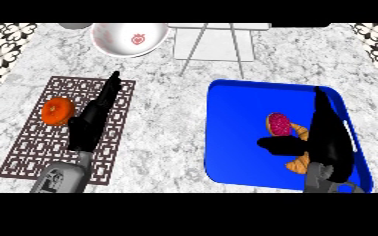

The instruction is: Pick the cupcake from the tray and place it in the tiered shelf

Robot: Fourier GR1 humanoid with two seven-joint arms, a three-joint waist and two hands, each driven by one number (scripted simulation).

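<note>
We look down on a counter (170,110) of pale, mottled grey stone with a speckled grain. At the right of the frame lies a glossy blue tray (236,130), rectangular with rounded corners and a raised rim. On it, right of centre, sits the cupcake (278,124), a small round shape with a dark pink, grainy top and a tan edge. Just beside it, lower right, a golden-brown pastry (297,166) shows in two bits, mostly hidden behind the hand.

Our right hand (325,140), matte black, comes up from the lower right corner over the tray. Its fingers stretch straight toward the top of the frame, held together, while the thumb sticks out to the left just below the cupcake. We cannot tell whether it touches the cupcake.

At the left of the frame a dark brown mat (44,145) with an open lattice pattern lies flat. A round orange fruit (57,110) with a dimpled skin rests on its upper left part. Our left hand (92,122) lies over the mat, fingers straight and together, pointing up and to the right.

At top centre stands a white bowl (129,39) with a smooth glazed inside and a small red mark. Right of it is the tiered shelf (214,42), pale flat boards with thin grey metal legs slanting down.
</note>
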